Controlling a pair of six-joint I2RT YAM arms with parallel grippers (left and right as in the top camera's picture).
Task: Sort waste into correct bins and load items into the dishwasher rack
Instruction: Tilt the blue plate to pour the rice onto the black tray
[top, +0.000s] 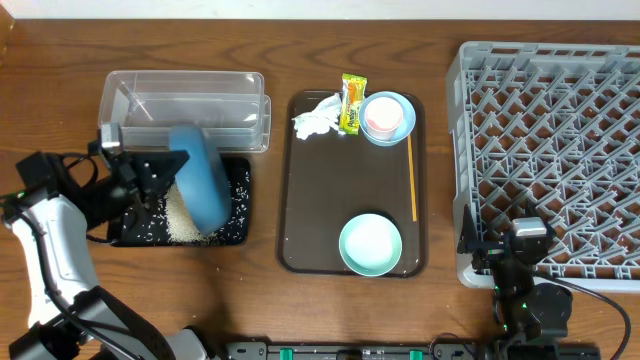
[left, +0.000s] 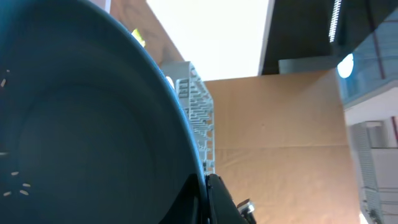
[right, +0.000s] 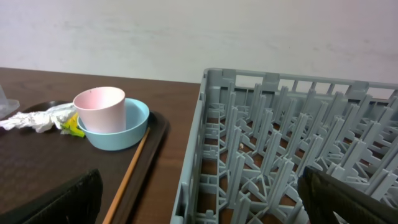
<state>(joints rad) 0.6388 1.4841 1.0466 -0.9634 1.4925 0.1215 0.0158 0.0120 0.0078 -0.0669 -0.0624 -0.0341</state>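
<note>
Dishwasher rack, a grey lattice crate with nothing in it, fills the 3 o'clock side of the table. The right gripper sits at the rack's 7 o'clock corner, jaws spread wide and holding nothing. The brown serving tray lies at the centre of the table. At 10 o'clock stands the clear plastic container, and just below it, at 9 o'clock, lies the black tray. The dark-blue plate is tipped steeply on edge over the black tray, and the left gripper has its jaws clamped tight on the plate's 9 o'clock rim. In the left wrist view the plate's face fills most of the picture, with a few stray grains stuck to it. One pale blue bowl rests at 6 o'clock on the serving tray, and the second bowl is at its 1 o'clock corner. A heap of rice lies in the black tray beside the plate's lower edge, with loose grains scattered around it. The crumpled white tissue lies at 11 o'clock on the serving tray. The pink cup stands upright inside the second bowl. The yellow-green wrapper lies between the tissue and that bowl. The thin orange stick runs along the serving tray's 3 o'clock edge.
</note>
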